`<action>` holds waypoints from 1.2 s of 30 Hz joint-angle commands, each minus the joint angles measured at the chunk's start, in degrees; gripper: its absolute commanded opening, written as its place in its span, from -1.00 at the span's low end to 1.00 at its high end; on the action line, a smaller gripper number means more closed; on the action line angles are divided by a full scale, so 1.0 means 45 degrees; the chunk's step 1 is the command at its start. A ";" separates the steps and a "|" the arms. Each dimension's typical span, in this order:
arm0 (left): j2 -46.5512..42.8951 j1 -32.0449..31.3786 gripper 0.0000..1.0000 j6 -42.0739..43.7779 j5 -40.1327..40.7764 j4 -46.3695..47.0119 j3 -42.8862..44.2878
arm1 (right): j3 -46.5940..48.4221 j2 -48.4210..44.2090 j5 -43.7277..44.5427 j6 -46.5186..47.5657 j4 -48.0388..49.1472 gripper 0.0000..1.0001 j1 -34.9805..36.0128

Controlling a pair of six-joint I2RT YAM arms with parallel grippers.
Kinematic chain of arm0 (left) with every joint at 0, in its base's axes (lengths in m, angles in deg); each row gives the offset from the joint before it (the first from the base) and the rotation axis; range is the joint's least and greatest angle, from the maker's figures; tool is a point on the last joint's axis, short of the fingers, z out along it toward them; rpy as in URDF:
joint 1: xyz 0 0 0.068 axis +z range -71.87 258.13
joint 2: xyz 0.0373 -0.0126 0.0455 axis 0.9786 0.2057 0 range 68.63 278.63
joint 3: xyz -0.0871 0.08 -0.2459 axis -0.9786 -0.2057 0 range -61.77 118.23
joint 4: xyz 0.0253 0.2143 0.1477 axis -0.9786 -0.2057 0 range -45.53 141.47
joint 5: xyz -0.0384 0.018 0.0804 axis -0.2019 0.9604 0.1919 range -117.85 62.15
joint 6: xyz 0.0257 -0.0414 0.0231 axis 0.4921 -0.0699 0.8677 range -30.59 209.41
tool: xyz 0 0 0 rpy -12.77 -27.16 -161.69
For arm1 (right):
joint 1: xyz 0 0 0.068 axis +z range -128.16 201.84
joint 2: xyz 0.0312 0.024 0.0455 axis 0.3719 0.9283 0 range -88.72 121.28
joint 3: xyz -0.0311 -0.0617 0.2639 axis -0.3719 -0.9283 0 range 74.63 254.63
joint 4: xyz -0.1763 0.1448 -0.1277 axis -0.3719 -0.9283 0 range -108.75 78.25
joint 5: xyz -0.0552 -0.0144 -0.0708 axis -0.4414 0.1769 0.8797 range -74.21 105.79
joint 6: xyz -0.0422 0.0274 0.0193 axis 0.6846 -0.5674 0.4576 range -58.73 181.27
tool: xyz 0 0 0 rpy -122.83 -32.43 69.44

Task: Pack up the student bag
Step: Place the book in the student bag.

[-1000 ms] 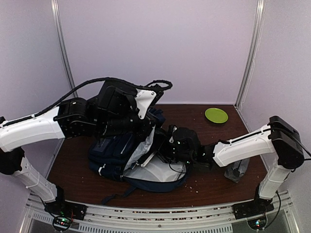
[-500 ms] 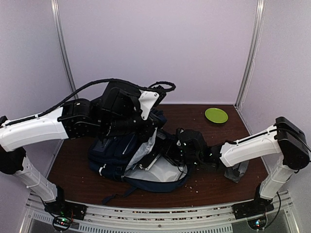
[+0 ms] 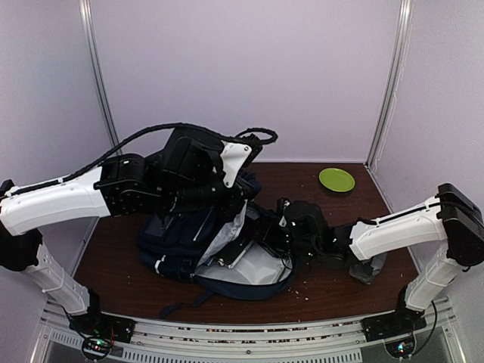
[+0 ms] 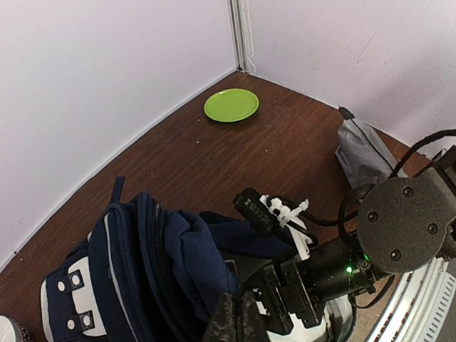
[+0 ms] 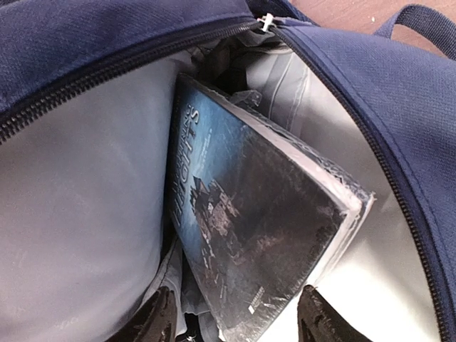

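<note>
The student bag [image 3: 178, 234], navy with white trim and grey lining, lies open at mid-table. My left gripper [image 3: 231, 198] is shut on the navy fabric of its upper flap and holds the mouth up; in the left wrist view the pinched fingers [image 4: 239, 324] sit at the bottom edge against the bag [image 4: 157, 263]. My right gripper [image 3: 268, 231] is at the mouth. In the right wrist view, a dark shrink-wrapped book [image 5: 242, 214] leans inside the grey lining [image 5: 78, 185]. My right gripper [image 5: 235, 320] is open, its fingers either side of the book's near corner.
A green plate [image 3: 336, 179] sits at the back right near the corner post. A small grey zip pouch [image 3: 368, 265] lies under my right forearm. A dark strap [image 3: 181, 306] trails toward the front edge. Walls close in on three sides.
My right arm has shifted a little to the right, still at the bag's mouth. My left arm has shifted slightly right, still holding the flap up.
</note>
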 commanded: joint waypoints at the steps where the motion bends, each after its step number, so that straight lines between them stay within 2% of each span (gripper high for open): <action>1: -0.0089 -0.0194 -1.00 0.0215 -0.0294 0.2639 0.1049 | -0.0029 -0.0094 -0.0058 0.0254 -0.0175 0.08 -0.0081; 11: -0.0092 -0.0184 -1.00 0.0182 -0.0496 0.2629 0.1052 | 0.0316 0.0424 -0.0213 0.0239 -0.0474 0.02 -0.0083; 20: -0.0012 -0.0194 -1.00 0.0006 -0.0920 0.2793 0.1032 | 0.1196 0.1474 -0.0822 0.0069 0.0214 -0.09 -0.0083; 24: 0.0025 -0.0194 -1.00 -0.0081 -0.1100 0.2797 0.1052 | 0.1842 0.1709 -0.0912 0.0297 0.0245 -0.20 -0.0084; 30: 0.0048 -0.0187 -1.00 -0.0218 -0.1371 0.2795 0.1088 | 0.2936 0.2312 -0.1329 0.0587 0.0244 -0.52 -0.0083; 36: 0.0154 -0.0194 -1.00 -0.0371 -0.1568 0.2795 0.1258 | 0.3743 0.3284 -0.1722 0.0339 0.0659 -0.58 -0.0073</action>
